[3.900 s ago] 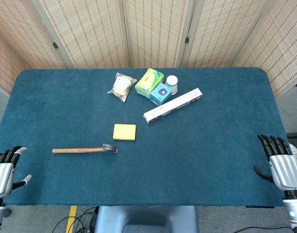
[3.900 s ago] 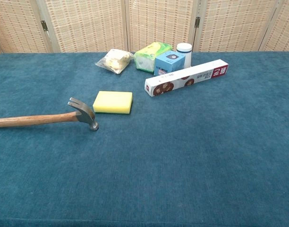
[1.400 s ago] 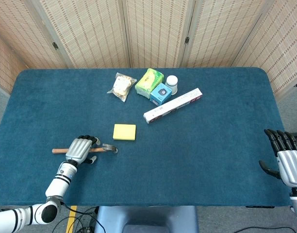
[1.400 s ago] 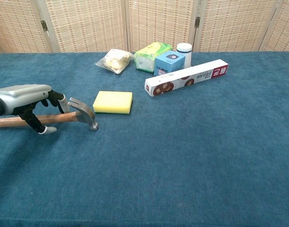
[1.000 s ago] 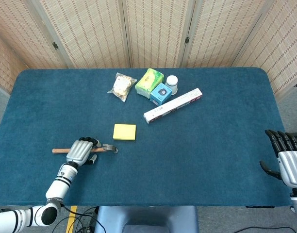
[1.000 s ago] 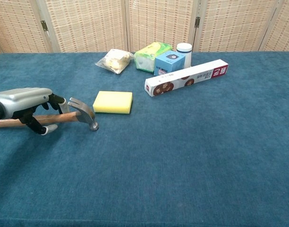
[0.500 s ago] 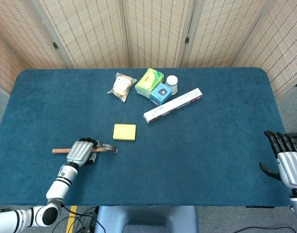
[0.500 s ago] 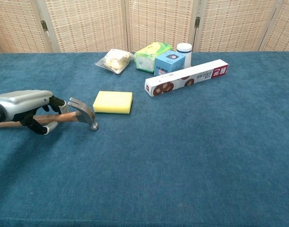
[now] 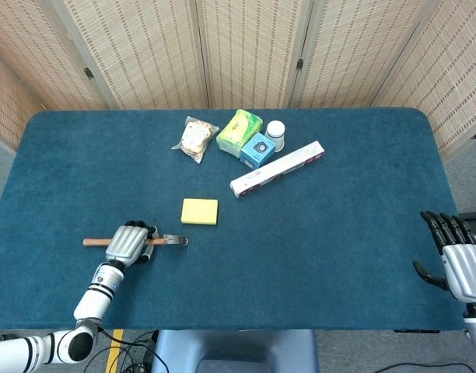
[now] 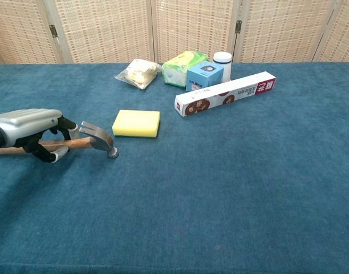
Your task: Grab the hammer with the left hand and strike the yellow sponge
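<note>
The left hand (image 10: pixel 27 129) is wrapping its fingers (image 10: pixel 65 127) around the wooden handle of the hammer (image 10: pixel 89 138), whose head is lying on the table (image 10: pixel 231 171) just left of the yellow sponge (image 10: pixel 136 123). Far right, the right hand (image 9: pixel 462 260) is hovering with fingers spread, holding nothing.

Hammer (image 10: pixel 89 138): wooden handle, grey steel claw head. I see it lying near the yellow sponge (image 10: pixel 136 123), to the sponge's left and nearer me, head end closest to the sponge but apart from it. My left hand (image 10: pixel 31 132) wraps the handle just behind the head.

Yellow sponge: flat rectangular block, pale yellow, lying flat on the blue table cloth (image 10: pixel 220 188), untouched.
</note>
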